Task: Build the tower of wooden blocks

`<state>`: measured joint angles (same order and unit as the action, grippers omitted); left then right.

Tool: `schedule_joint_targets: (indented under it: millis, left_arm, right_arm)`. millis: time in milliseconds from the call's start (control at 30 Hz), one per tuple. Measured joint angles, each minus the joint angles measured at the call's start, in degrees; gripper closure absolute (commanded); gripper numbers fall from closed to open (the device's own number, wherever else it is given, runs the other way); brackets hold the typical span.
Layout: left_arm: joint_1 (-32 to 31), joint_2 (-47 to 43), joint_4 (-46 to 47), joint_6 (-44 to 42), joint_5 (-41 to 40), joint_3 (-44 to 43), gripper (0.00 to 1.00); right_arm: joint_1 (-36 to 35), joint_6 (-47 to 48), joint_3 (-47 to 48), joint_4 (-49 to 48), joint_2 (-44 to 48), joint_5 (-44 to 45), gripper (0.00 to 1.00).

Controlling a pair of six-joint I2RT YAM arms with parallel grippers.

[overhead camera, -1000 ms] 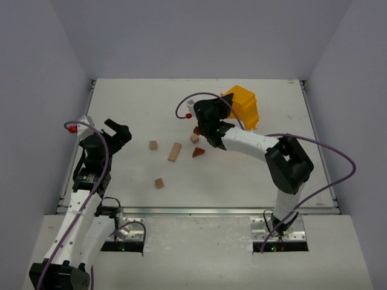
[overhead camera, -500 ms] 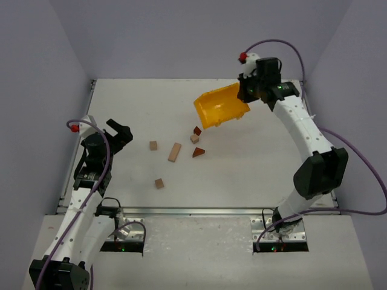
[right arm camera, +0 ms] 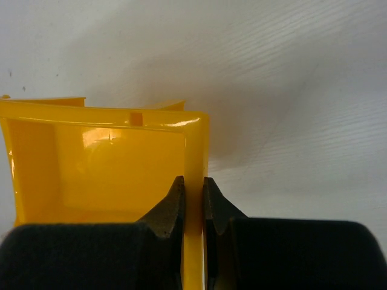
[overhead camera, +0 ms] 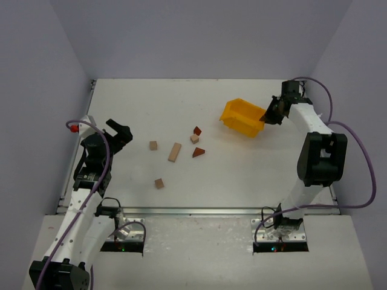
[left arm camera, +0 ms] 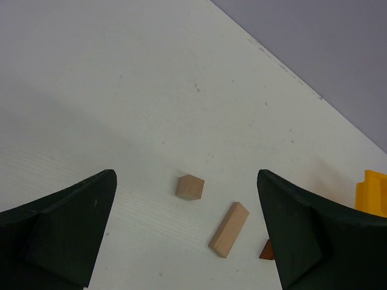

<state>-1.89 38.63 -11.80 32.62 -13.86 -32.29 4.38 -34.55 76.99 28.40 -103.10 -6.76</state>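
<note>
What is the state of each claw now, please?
Left claw: open, empty.
Right claw: closed on the bin wall.

Six loose wooden blocks counted; four pale tan: long bar (overhead camera: 175,151), left cube (overhead camera: 153,145), near cube (overhead camera: 159,183), far cube (overhead camera: 194,138); two reddish-brown: wedge (overhead camera: 198,152), small piece (overhead camera: 197,130); one yellow bin (overhead camera: 242,117); two grippers: left gripper (overhead camera: 120,128), right gripper (right arm camera: 193,193); one table (overhead camera: 139,103).

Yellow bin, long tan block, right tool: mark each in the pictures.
Yellow bin (overhead camera: 240,125): top external view, side wall.
Long tan block (overhead camera: 175,151): top external view, top face middle.
Right tool (right arm camera: 193,184): right wrist view, midway between fingertips pinching bin wall.
</note>
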Motion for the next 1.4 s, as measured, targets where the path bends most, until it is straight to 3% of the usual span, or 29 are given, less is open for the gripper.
schedule_joint_targets:
  millis: [467, 500, 567, 600, 633, 800, 967, 1100, 1200, 1400]
  left_arm:
    - [0.0, -0.1, 0.0, 0.0, -1.3, 0.0, 0.0]
    - [0.0, -0.1, 0.0, 0.0, -1.4, 0.0, 0.0]
    - [0.0, -0.1, -0.1, 0.1, -1.6, 0.0, 0.0]
    - [0.0, -0.1, -0.1, 0.1, -1.6, 0.0, 0.0]
    - [0.0, -0.1, -0.1, 0.1, -1.6, 0.0, 0.0]
    - [0.0, -0.1, -0.1, 0.2, -1.6, 0.0, 0.0]
    - [0.0, 0.0, 0.0, 0.2, -1.6, 0.0, 0.0]
    - [0.0, 0.3, 0.0, 0.2, -1.5, 0.0, 0.0]
    - [0.0, 0.4, -0.1, 0.3, -1.5, 0.0, 0.0]
    - [0.0, 0.6, -0.1, 0.5, -1.0, 0.0, 0.0]
  right_arm:
    - [6.4, -10.2, 3.5, 2.2, -7.3, 18.1, 0.96]
    - [6.7, -11.0, 3.4, 2.3, -7.4, 18.3, 0.77]
    - [7.3, -12.4, 3.4, 2.8, -7.5, 18.5, 0.53]
    - [7.6, -13.2, 3.4, 3.0, -7.6, 18.5, 0.33]
    - [7.8, -13.8, 3.4, 3.3, -7.6, 18.5, 0.22]
    - [7.9, -13.2, 3.2, 3.6, -7.1, 17.4, 0.04]
    - [6.5, -9.7, 1.0, 2.9, -0.1, 15.0, 0.01]
    - [1.2, -3.3, 2.0, 2.0, 7.0, 13.4, 0.01]
    - [-9.1, 2.6, 5.0, 1.5, 8.8, 12.8, 0.01]
    - [-29.0, 20.8, 6.1, 0.6, 6.2, -1.5, 0.01]
